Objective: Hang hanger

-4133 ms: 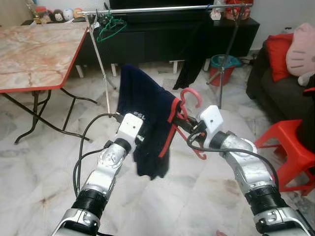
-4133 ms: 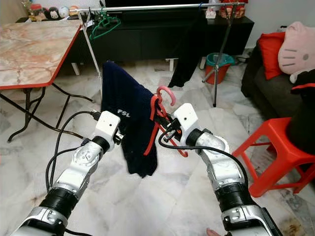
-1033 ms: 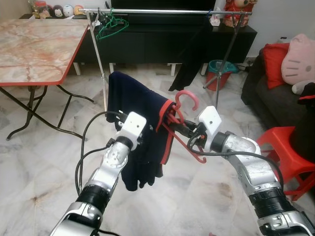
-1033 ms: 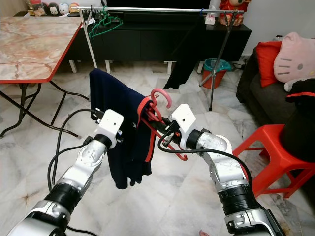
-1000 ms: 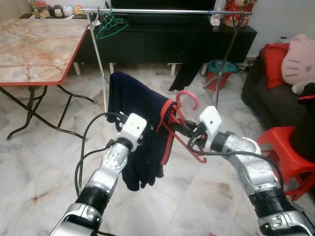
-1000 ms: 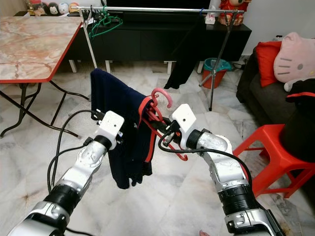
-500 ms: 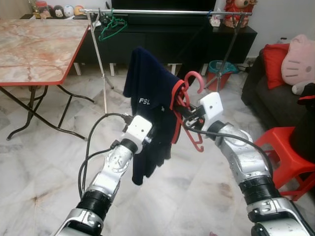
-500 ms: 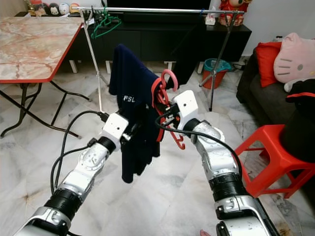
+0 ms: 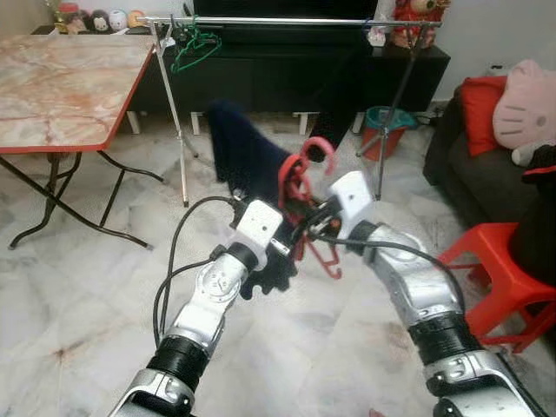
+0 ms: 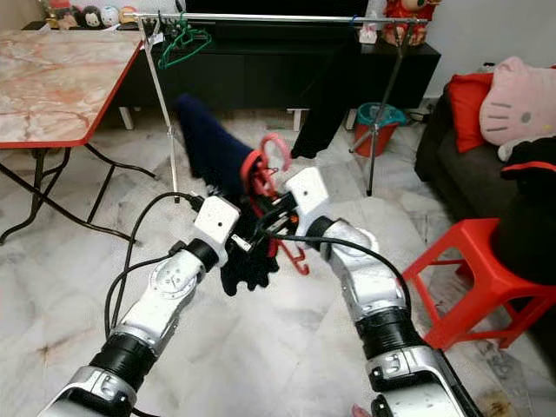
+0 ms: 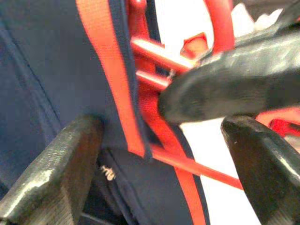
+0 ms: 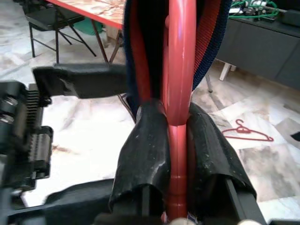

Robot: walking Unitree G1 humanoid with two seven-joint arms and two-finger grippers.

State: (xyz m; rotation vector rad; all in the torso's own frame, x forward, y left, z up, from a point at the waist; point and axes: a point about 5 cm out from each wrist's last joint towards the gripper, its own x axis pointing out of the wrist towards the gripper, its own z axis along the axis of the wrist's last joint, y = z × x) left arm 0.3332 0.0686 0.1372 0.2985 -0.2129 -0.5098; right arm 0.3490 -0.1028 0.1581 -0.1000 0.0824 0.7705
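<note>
Right wrist view: fingers (image 12: 143, 150) clamp red hanger (image 12: 180, 70); no legible writing.

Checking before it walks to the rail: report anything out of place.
A red hanger lies loose on the marble floor, off the clothes rail. The navy garment hangs bunched and lopsided on the held red hanger.

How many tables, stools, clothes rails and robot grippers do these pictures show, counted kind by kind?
Table: 1
Stool: 1
Clothes rail: 1
Grippers: 2, the left gripper and the right gripper, which clamps the red hanger
Total: 5
</note>
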